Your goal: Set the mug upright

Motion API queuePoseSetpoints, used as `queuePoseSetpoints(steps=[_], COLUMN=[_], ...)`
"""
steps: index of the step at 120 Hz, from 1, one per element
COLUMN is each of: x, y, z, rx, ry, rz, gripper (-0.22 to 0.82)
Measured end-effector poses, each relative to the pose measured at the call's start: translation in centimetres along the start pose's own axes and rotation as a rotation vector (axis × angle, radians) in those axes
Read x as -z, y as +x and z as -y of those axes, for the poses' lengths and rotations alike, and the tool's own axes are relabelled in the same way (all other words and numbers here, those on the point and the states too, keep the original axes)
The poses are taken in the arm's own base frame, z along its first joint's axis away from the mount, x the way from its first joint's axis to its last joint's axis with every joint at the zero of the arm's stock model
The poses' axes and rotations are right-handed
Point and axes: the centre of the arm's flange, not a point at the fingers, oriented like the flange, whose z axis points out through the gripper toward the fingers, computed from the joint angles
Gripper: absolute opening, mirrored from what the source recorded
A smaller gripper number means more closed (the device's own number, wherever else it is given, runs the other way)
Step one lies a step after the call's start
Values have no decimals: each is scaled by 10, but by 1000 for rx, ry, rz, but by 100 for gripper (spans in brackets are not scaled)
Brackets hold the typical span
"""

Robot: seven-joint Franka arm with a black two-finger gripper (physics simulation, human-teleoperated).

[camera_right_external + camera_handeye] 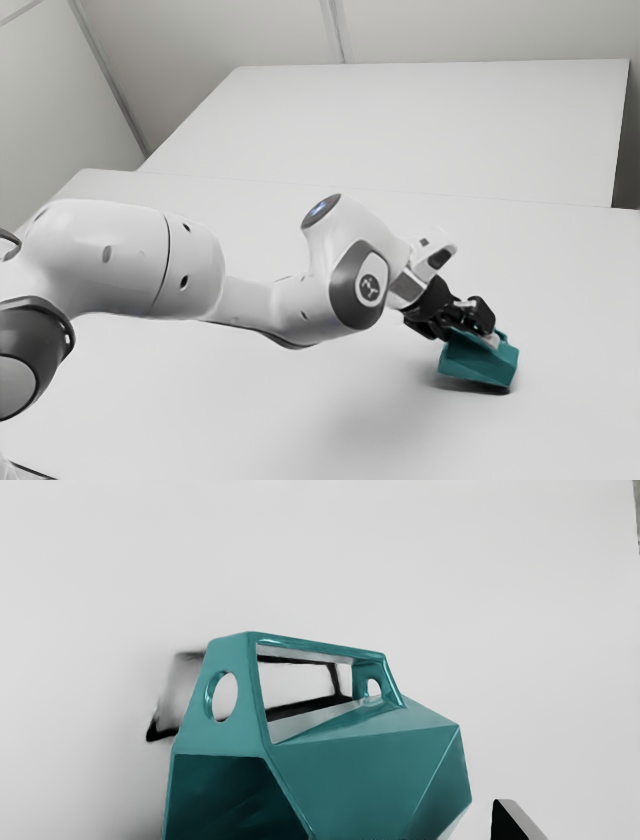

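Surface: one pale, matte tabletop (250, 400), near white, with soft grey shading below the arm (190, 260). Beyond it, a second pale surface (420, 125), straight-edged, its near side along the first one's far edge.

Room: plain light-grey walls (240, 35); one vertical seam behind the second surface; one slanting dark line toward the exterior view's left; a darker grey area past the second surface, at the exterior view's right.

Mug (478, 362): one, teal, faceted, with an angular handle (320, 647) pierced by a round hole at each end. Location: on the near tabletop, toward the exterior view's right, just under the gripper (482, 326). Attitude: tipped on its side, not upright. Long axis: mouth to base, lying across the wrist view, with a slight slant in the exterior view. Mouth: dark inside, facing sideways, at the end farther from the visible finger (517, 822). Base end: nearer that finger. Handle: along the body's length; its shadow (165, 700) on the tabletop beyond.

Gripper: released, the visible finger apart from the mug, a gap between.
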Motion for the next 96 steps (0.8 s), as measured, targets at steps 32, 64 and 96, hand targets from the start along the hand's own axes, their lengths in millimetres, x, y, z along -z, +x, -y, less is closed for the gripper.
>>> queuePoseSetpoints(steps=[32, 64, 96], x=[12, 10, 24], y=[13, 16, 20], z=[-20, -32, -39], rx=[-25, -43, -65], ry=[-26, -35, -38], rz=[-42, -49, -49], gripper=[-3, -15, -18])
